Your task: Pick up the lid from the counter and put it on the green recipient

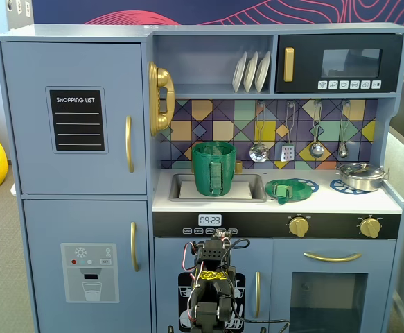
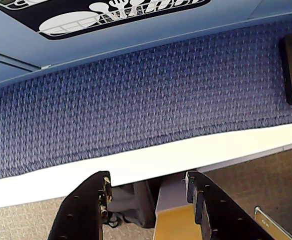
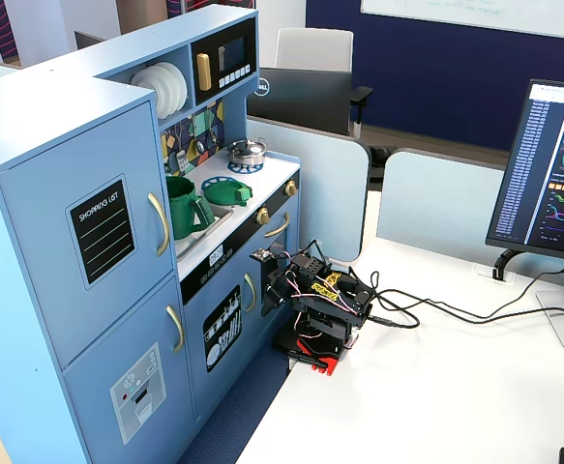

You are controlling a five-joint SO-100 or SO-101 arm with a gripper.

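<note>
The green recipient (image 1: 214, 168) stands upright in the sink of the toy kitchen, its ribbed handle facing front; it also shows in a fixed view (image 3: 182, 205). The flat green lid (image 1: 288, 189) lies on the counter over a blue burner ring, right of the sink, and shows in a fixed view (image 3: 228, 191). The arm (image 1: 212, 291) is folded low in front of the kitchen, well below the counter. In the wrist view my gripper (image 2: 147, 182) is open and empty, pointing down over the white table edge (image 2: 135, 162) at blue carpet.
A silver pot (image 1: 359, 175) with a metal lid sits on the right burner. Ladles hang above the counter (image 1: 208, 205). The arm's base (image 3: 320, 324) stands on a white table with cables; a monitor (image 3: 552, 174) is at the right.
</note>
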